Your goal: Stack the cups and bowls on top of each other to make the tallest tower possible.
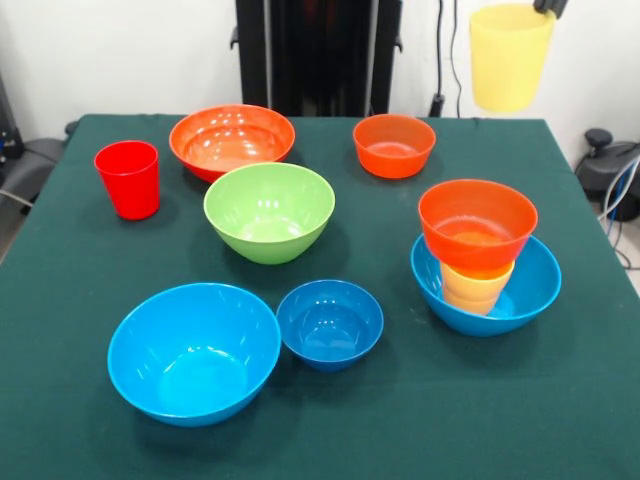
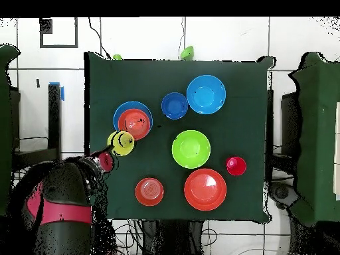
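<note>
My gripper (image 1: 548,8) is shut on the rim of the pale yellow cup (image 1: 510,55) and holds it high above the table's far right. In the overhead view the gripper (image 2: 121,141) and cup sit just beside the tower (image 2: 133,121). The tower is a large light-blue bowl (image 1: 535,285) holding the yellow-orange nested cups (image 1: 477,287), with a small orange bowl (image 1: 477,222) on top. The red cup (image 1: 128,178) stands at the far left.
Loose on the green cloth are a large orange bowl (image 1: 232,140), a small orange bowl (image 1: 394,145), a green bowl (image 1: 269,211), a large light-blue bowl (image 1: 194,352) and a small dark-blue bowl (image 1: 330,323). The arm (image 2: 60,192) reaches in from the overhead view's lower left.
</note>
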`<state>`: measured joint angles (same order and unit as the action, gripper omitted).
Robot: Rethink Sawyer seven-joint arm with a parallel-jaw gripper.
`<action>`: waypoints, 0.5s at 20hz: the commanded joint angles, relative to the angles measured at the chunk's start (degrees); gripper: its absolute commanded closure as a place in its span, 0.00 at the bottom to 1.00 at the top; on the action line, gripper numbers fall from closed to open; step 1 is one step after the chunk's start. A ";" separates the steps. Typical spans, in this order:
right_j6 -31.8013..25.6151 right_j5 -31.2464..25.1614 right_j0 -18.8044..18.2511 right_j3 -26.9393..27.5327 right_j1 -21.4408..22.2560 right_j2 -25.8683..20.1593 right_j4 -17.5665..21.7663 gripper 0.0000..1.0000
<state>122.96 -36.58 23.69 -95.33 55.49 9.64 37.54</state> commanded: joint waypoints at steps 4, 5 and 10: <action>14.35 7.81 2.94 1.99 -8.30 4.73 6.03 1.00; 14.80 8.53 3.32 2.03 -9.07 5.41 6.08 1.00; 14.46 10.19 3.56 2.42 -11.81 6.30 3.60 1.00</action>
<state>126.06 -29.47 26.71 -94.08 48.89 15.71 39.44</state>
